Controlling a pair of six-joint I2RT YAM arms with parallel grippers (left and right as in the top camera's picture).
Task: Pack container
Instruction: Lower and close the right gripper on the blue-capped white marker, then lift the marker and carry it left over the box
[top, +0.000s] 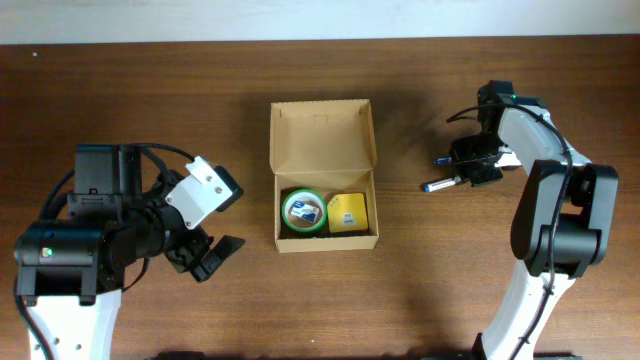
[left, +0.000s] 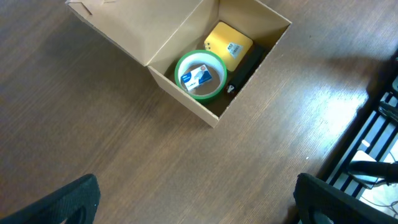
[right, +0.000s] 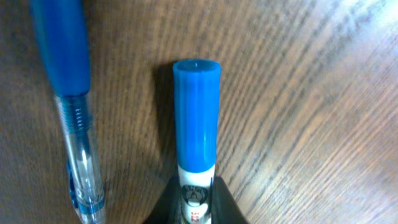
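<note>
The container (top: 322, 243) is a tan cardboard box at the table's middle, its flap lid standing open toward the far side. In it lie a green tape roll (top: 302, 210) with a small blue-and-white packet inside its ring, a yellow box (top: 348, 212) and a black item (left: 245, 67). Right of the container, my right gripper (top: 468, 175) is shut on a blue-capped white marker (right: 196, 118), which lies on the wood. A blue pen (right: 65, 93) with a clear barrel lies beside the marker. My left gripper (top: 205, 258) stands open over bare wood, left of the container (left: 185, 99).
The container's lid (top: 320, 135) stands up along its far edge. My right arm's base (top: 459, 357) stands at the front edge of the table, right of the middle. The left arm's body (top: 90, 230) fills the left front.
</note>
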